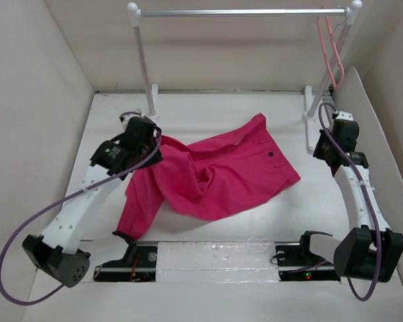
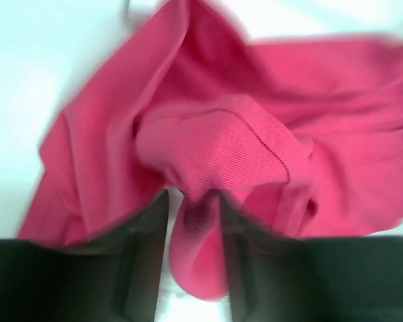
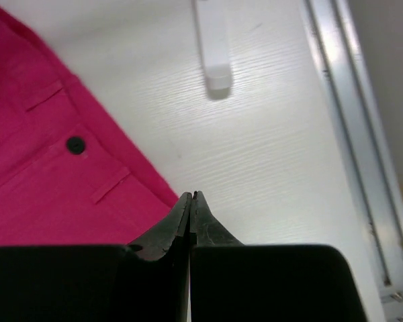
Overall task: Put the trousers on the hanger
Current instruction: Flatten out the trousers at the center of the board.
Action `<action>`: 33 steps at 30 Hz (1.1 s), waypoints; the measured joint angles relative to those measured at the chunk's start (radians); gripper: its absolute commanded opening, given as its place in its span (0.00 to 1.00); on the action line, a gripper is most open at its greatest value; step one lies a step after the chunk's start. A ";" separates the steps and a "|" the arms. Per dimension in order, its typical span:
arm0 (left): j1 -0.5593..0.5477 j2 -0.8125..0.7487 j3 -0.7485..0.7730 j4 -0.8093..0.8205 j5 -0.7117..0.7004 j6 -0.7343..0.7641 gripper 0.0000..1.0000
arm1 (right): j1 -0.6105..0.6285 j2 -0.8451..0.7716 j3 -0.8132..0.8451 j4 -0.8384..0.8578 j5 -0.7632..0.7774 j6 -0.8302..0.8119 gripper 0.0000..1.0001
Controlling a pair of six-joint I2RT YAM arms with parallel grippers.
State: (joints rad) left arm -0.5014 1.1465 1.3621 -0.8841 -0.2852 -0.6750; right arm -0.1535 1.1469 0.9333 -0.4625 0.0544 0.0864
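The magenta-pink trousers lie crumpled across the middle of the table, waist with its dark button to the right, one leg trailing toward the near left. My left gripper is partly open around a fold of the trousers at their left edge. My right gripper is shut and empty, above bare table just right of the waist. The pale-pink hanger hangs from the right end of the silver bar.
A rack with white posts and a silver bar stands at the back; its right foot shows in the right wrist view. Beige walls close in left, right and back. A metal rail runs along the right.
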 measured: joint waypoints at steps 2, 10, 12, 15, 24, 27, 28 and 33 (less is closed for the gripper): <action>0.017 0.001 -0.113 -0.002 0.038 0.014 0.47 | -0.011 0.000 0.027 -0.026 0.063 -0.007 0.00; 0.131 0.109 -0.247 0.045 0.095 0.040 0.94 | -0.058 0.050 0.079 -0.039 0.071 -0.049 0.10; 0.145 0.041 -0.249 0.059 0.068 0.025 0.94 | 0.011 0.065 0.074 -0.014 0.018 -0.076 0.42; 0.234 -0.106 -0.295 0.114 0.049 -0.002 0.98 | 0.197 0.100 0.054 0.011 -0.045 -0.137 0.82; 0.459 -0.102 -0.479 0.220 0.077 -0.086 0.99 | 0.125 0.035 -0.225 0.019 -0.101 -0.133 0.91; 0.607 -0.040 -0.552 0.290 0.175 -0.082 0.97 | 0.063 0.046 -0.249 0.019 -0.101 -0.116 0.91; 0.649 -0.025 -0.584 0.314 0.204 -0.081 0.97 | 0.052 0.056 -0.249 0.022 -0.108 -0.114 0.91; 0.733 0.062 -0.702 0.375 0.309 -0.076 0.80 | 0.021 0.172 -0.249 0.093 -0.180 -0.115 0.55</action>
State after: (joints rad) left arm 0.2317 1.2087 0.6605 -0.5091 0.0242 -0.7513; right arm -0.1326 1.3193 0.6846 -0.3698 -0.1257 -0.0284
